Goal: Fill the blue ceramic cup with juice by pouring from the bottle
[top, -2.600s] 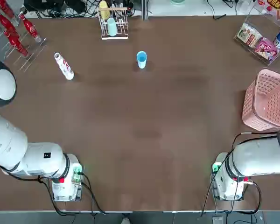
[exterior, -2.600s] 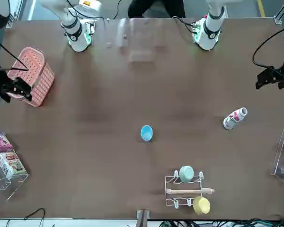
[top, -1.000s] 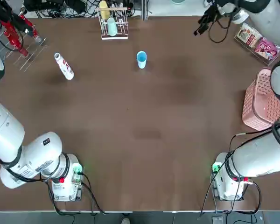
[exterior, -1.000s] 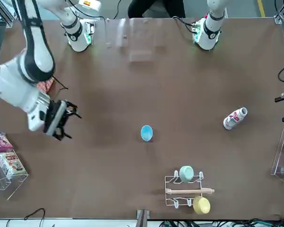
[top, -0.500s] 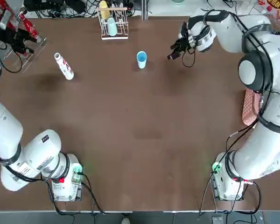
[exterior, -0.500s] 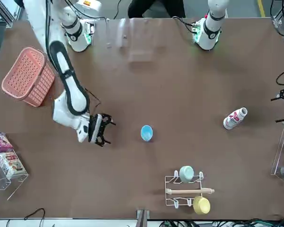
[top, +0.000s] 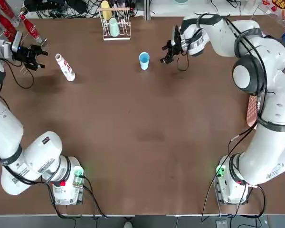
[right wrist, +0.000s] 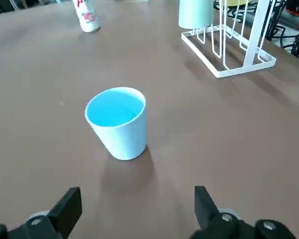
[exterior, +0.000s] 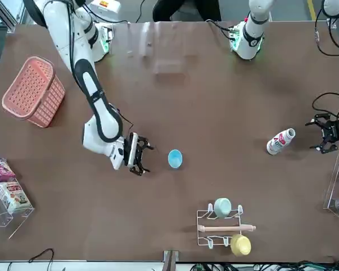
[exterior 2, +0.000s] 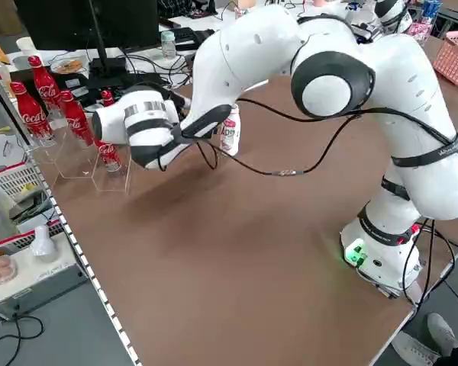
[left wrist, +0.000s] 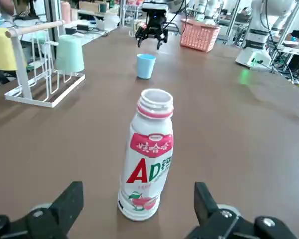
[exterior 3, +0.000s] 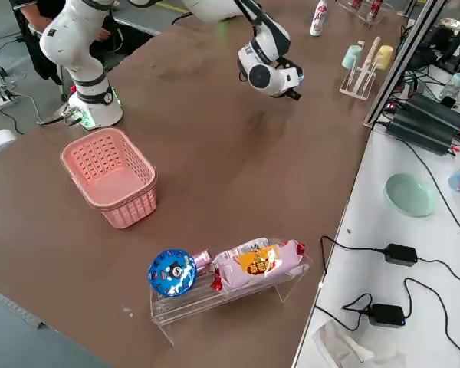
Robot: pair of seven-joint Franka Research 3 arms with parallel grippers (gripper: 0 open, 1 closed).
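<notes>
Brown worktop [top: 147,142] fills my overhead view, with both arm bases at the near edge and clutter along the far edge: a wire rack [top: 115,23] holding a mint and a yellow cup, red cola bottles [top: 19,26] in a clear stand at far left, a pink basket [exterior: 34,90] at the right.

I see the bottle [top: 65,67] standing upright toward the far left, and in the left wrist view its cap seems to be off, the mouth open. My left claw [top: 31,55] is level with it and just beside it, fingers spread wide, holding nothing; the bottle stands between them but a little beyond their tips.

The cup [top: 144,61] stands upright and empty, mid-worktop toward the far edge, well apart from the bottle. My right claw [top: 169,51] sits just beside it, fingers also spread wide and empty, not touching it.

Risks as I judge them:
- The bottle is slim, light and open. If a finger clips it before the grip closes, it could tip and spill.
- Squeezing the soft plastic too hard could push juice out of the mouth.
- The cup is small and light; a nudge from my right claw could slide or topple it.
- Both arms must then meet near the cup, so the claws could collide.
- Pouring into so small a mouth could easily overshoot.
</notes>
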